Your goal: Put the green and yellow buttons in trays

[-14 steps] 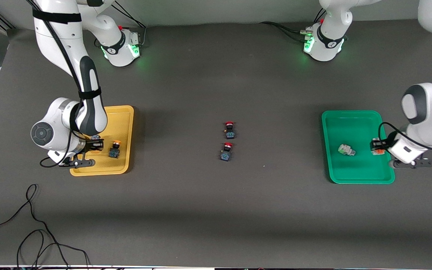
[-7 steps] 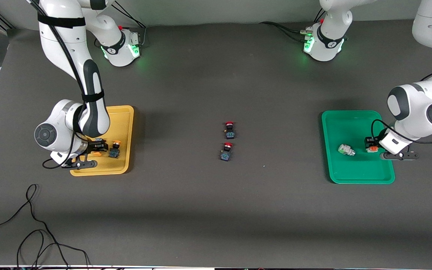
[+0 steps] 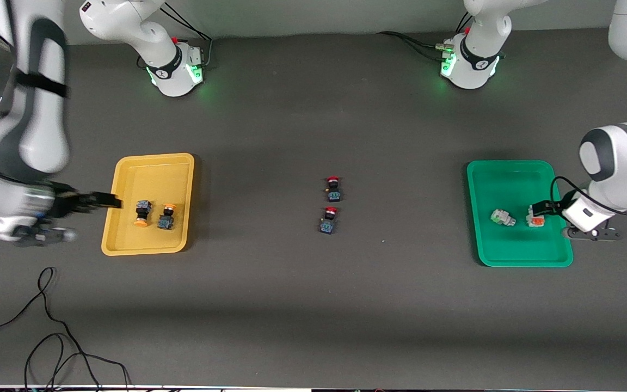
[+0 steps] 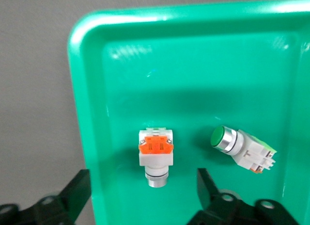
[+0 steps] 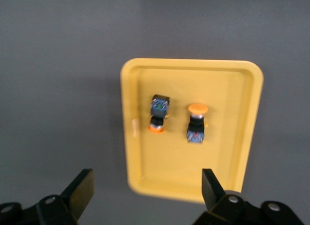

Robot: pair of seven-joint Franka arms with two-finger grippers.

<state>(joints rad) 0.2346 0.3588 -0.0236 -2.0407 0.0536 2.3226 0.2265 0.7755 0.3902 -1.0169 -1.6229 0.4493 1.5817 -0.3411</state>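
Left pincer (image 3: 543, 209) hangs spread wide and empty over the green tray (image 3: 509, 258), just above the white switch with the orange-red part (image 3: 535, 220); the green-tipped switch (image 3: 503, 218) lies beside it in that tray. Right pincer (image 5: 145, 193), likewise agape with nothing held, is over the bench (image 3: 313, 305) at the yellow tray's (image 3: 145, 247) rim. Two orange-capped switches (image 3: 142, 212) (image 3: 166, 215) lie side by side in the yellow tray. Mid-bench, two red-capped switches (image 3: 333, 188) (image 3: 329, 220) sit clear of both arms. Black cable (image 3: 52, 337) loops at the bench's near edge.
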